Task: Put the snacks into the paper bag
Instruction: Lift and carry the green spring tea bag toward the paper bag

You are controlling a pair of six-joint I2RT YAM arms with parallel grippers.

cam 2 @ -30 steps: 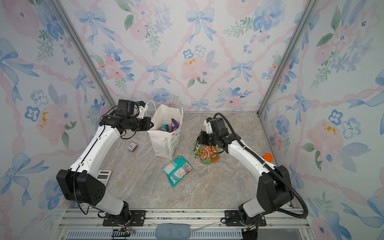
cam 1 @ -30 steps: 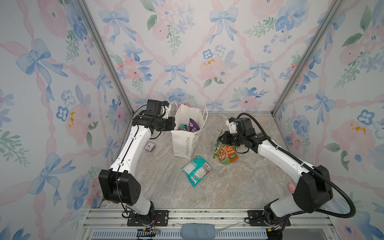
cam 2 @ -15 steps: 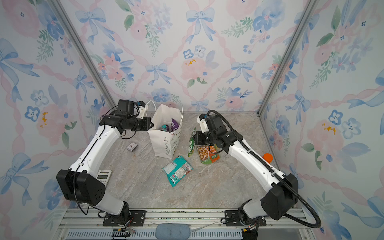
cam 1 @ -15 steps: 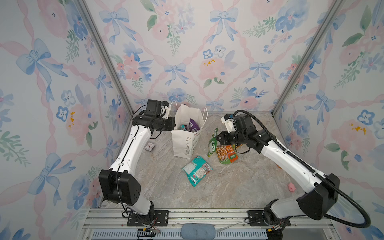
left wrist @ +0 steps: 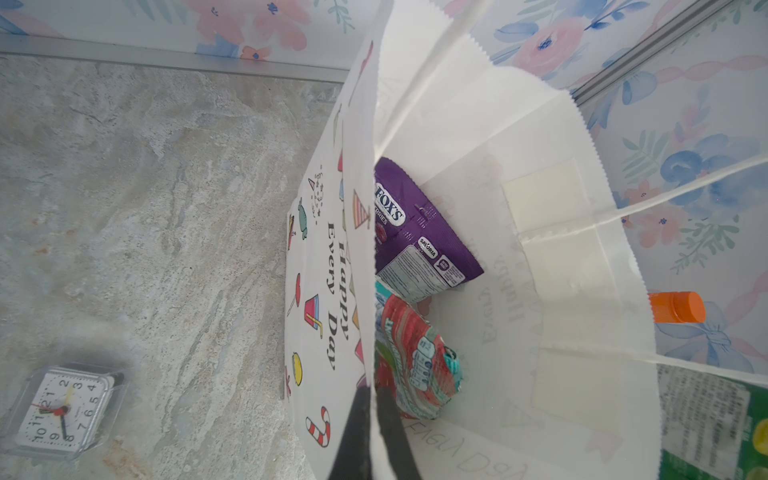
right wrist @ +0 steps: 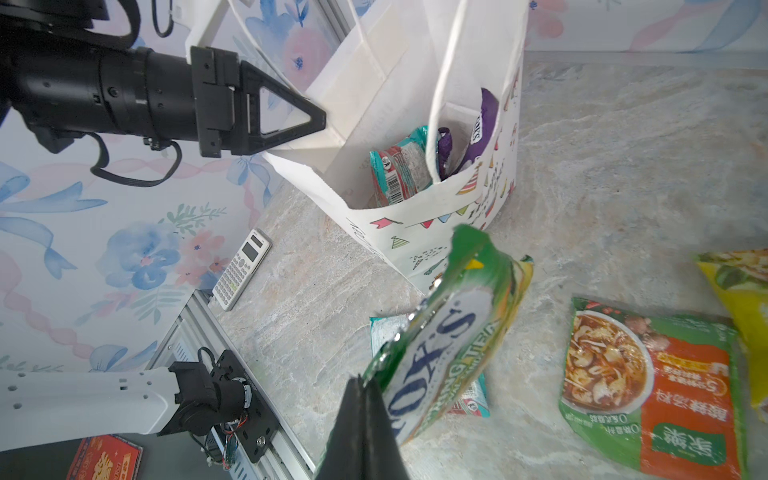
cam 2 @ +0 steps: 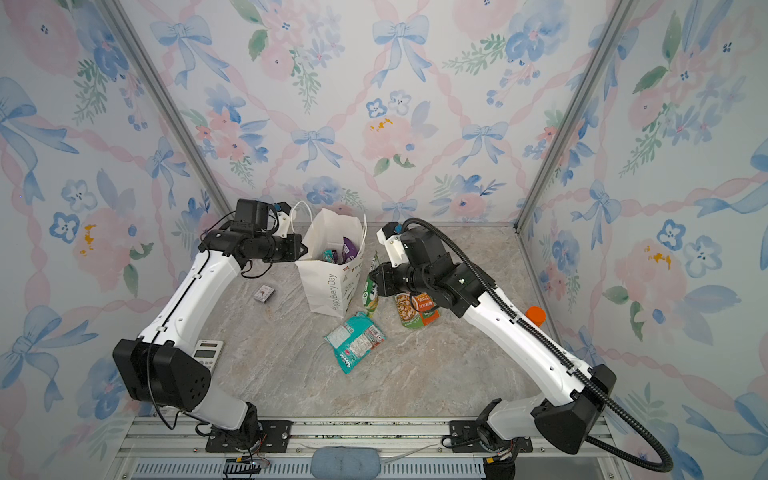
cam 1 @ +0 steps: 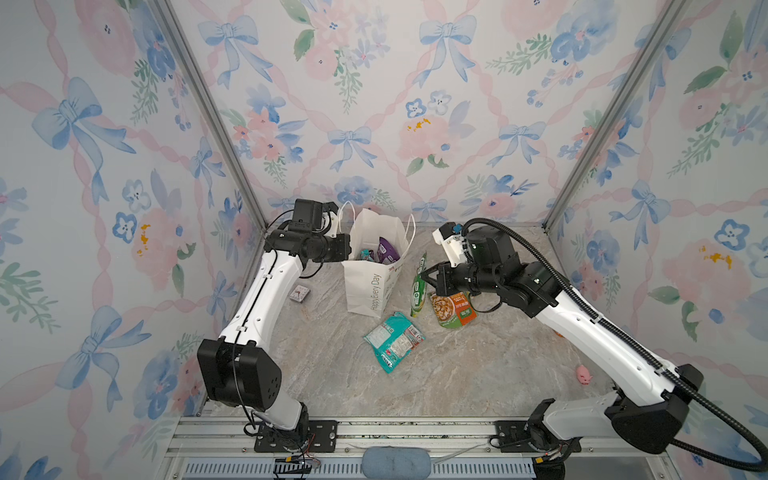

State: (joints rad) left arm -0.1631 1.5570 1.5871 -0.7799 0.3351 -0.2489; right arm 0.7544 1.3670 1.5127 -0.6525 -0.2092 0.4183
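in both top views we see the paper bag (cam 1: 370,286) (cam 2: 328,286) standing upright on the table (cam 1: 478,374), a little left of the middle of the frame, with its mouth open. the left gripper (cam 1: 347,254) (cam 2: 303,249) reaches in from the left and is closed on the bag's left rim. in the left wrist view its dark fingers (left wrist: 355,432) pinch the paper wall, one outside and one inside.

inside the bag lie a purple packet (left wrist: 419,232) (cam 1: 386,251) and a teal packet (left wrist: 415,365), leaning against each other.

the right gripper (cam 1: 423,275) (cam 2: 372,276) (right wrist: 362,384) comes in from the right and is clamped tight on the edge of a green packet (cam 1: 419,286) (cam 2: 371,293) (right wrist: 449,345). that packet hangs edge-on just to the right of the bag, outside it. we cannot tell whether its lower end touches the table.

a second teal packet (cam 1: 394,340) (cam 2: 355,340) lies flat in front of the bag, lower in the frame. a soup packet (cam 1: 453,309) (cam 2: 415,311) (right wrist: 648,390) lies flat under the right arm, just right of the green one. a yellow packet (right wrist: 744,299) shows only at the edge of the right wrist view, beside the soup packet.

a small clock (cam 1: 300,293) (left wrist: 62,409) sits left of the bag. a calculator (cam 2: 208,351) (right wrist: 242,270) is by the left arm's base, and an orange-capped bottle (cam 2: 535,315) is at the right wall.
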